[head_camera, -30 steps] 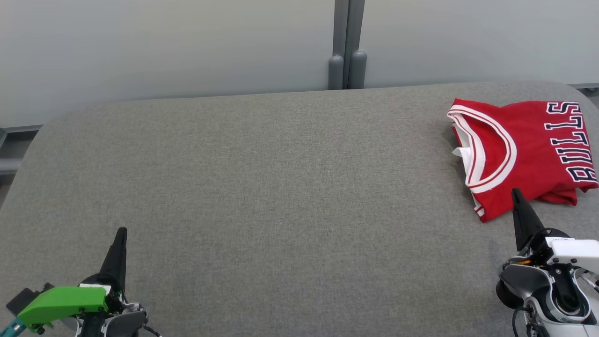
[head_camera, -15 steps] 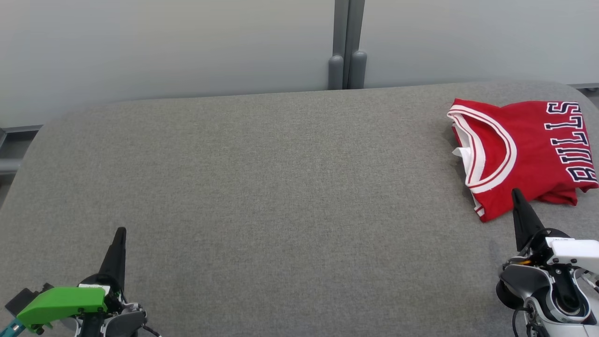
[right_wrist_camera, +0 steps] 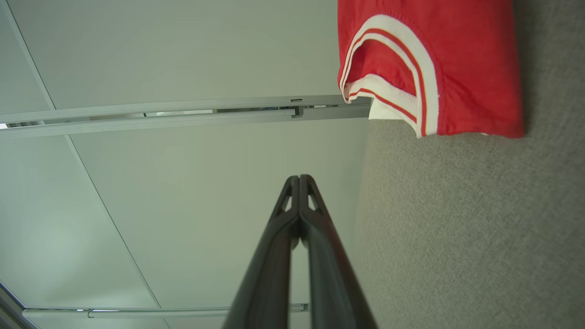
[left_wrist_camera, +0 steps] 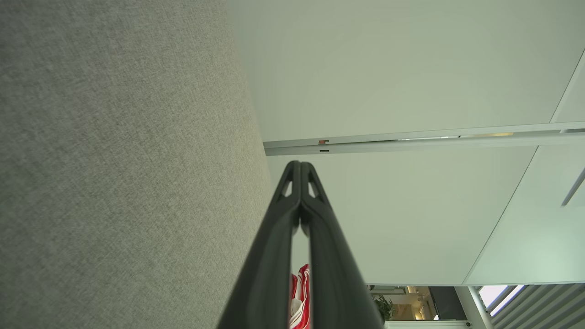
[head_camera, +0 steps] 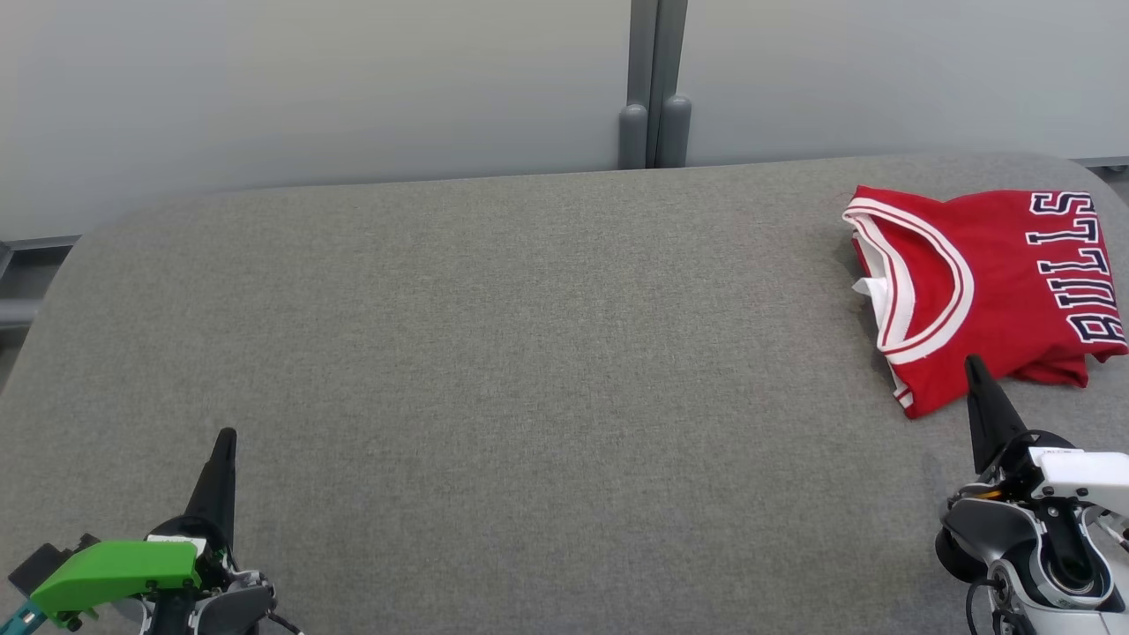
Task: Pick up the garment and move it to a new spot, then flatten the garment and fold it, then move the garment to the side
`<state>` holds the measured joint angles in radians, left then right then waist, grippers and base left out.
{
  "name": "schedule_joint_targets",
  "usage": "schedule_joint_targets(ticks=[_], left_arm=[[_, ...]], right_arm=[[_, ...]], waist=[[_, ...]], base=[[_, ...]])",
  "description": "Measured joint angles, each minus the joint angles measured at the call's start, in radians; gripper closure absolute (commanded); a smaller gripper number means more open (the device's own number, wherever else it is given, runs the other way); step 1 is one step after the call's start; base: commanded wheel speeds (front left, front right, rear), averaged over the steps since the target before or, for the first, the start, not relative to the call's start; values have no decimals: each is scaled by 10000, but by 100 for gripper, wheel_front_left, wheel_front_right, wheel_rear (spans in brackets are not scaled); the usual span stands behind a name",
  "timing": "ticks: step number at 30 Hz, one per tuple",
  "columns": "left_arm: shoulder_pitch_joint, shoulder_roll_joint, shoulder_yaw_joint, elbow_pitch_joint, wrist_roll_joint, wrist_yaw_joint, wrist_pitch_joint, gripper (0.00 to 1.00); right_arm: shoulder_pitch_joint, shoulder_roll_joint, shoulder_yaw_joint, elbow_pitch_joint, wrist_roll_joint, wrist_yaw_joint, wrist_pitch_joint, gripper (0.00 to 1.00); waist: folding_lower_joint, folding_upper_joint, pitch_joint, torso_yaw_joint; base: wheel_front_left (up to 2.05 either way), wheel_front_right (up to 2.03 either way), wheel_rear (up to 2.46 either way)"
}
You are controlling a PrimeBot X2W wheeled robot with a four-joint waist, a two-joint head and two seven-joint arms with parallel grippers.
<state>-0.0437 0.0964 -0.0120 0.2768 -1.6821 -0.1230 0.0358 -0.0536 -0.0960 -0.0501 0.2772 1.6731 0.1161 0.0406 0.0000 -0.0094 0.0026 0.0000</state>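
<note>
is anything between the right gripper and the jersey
Nothing visible does. The shut right gripper sits just short of the near edge of the jersey. In the right wrist view, bare grey table lies between them, with no other object in that gap.

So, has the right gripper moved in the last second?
No. The right gripper sits where it was, fingers shut, tip at the near edge of the red jersey, which lies unmoved on the grey table.
</note>
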Motion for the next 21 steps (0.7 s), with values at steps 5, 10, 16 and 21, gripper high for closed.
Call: schedule_joint_targets(ticks=[5,10,16,21], left_arm=[[-1,-2,8,2,0,0,0,100],[-2,-2,15,6,0,0,0,100],[-3,-4,21,8,0,-2,2,100],[-3,-6,27,10,0,-2,2,100]], right_arm=[[0,2,-4,4,0,0,0,100],[-1,4,-8,13,0,12,0,100],[-1,6,-15,23,0,12,2,100],[-1,10,-17,27,0,12,2,100]], waist=[[0,0,0,0],[0,0,0,0],[0,0,-1,0],[0,0,-1,0]], base=[[0,0,0],[0,0,0],[0,0,0],[0,0,0]])
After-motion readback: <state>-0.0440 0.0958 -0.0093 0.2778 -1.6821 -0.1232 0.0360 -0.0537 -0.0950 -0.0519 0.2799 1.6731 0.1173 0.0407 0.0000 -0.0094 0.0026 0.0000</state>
